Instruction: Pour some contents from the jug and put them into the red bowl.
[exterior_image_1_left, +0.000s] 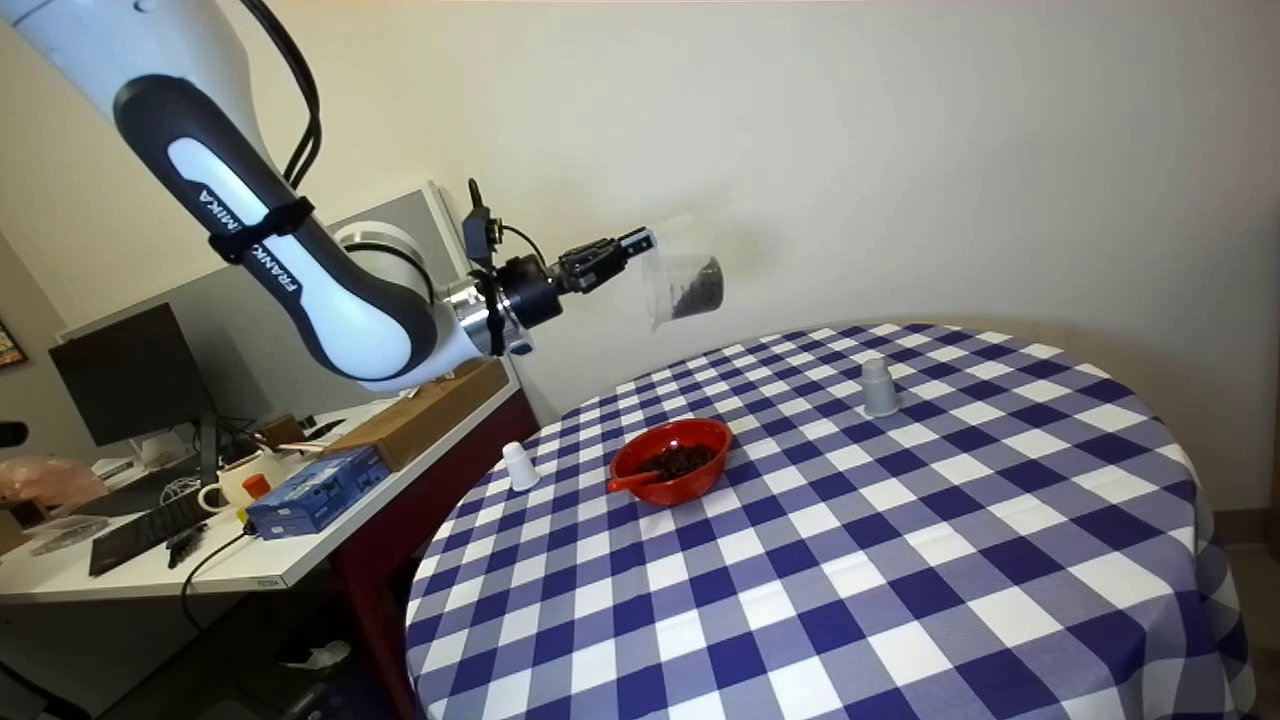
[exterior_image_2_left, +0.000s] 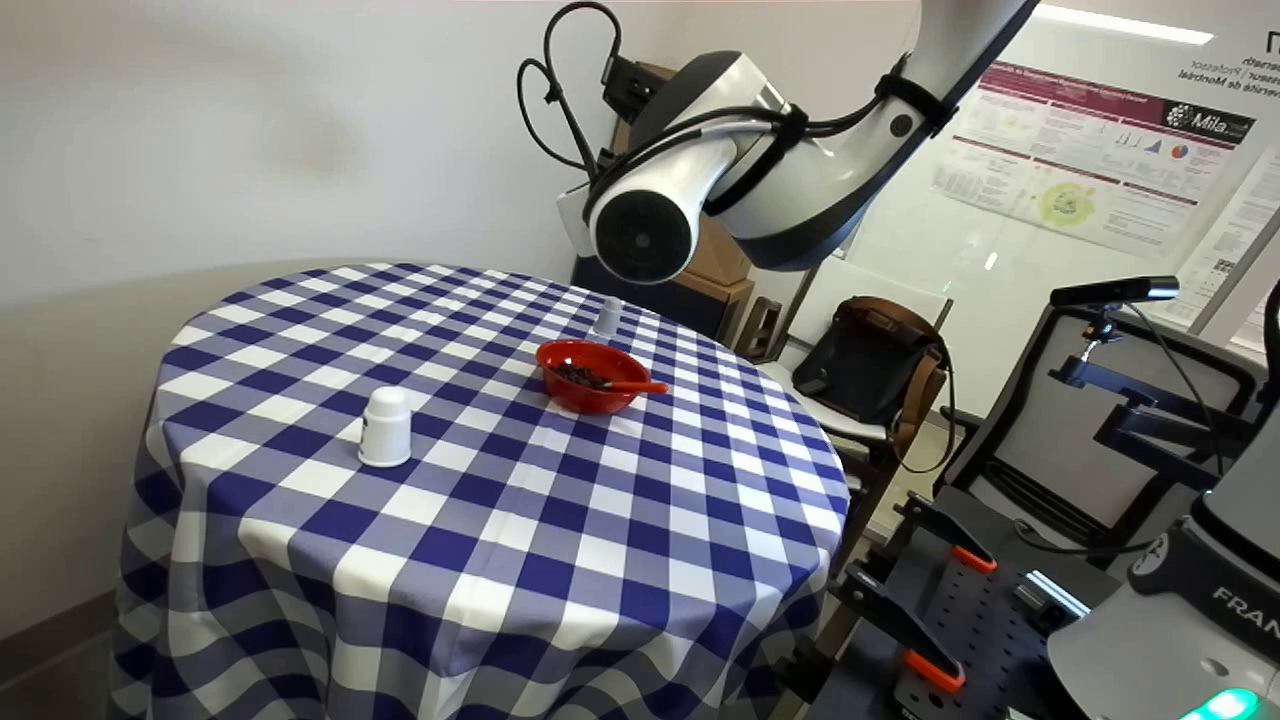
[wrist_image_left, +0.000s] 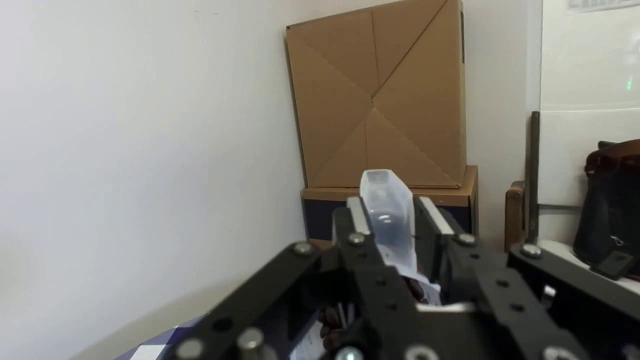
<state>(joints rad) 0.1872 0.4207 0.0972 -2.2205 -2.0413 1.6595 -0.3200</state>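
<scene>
One translucent jug hangs tilted in the air, higher than the red bowl, with dark contents showing at one end. The gripper holds it firmly, a narrow part of it squeezed between the finger pads. The bowl sits on the checked tablecloth with dark bits inside and a red handle poking out past its rim. A pale container stands on the cloth apart from the bowl; a second container stands farther from it. Past the cloth I see a desk bearing a blue box and a monitor.
</scene>
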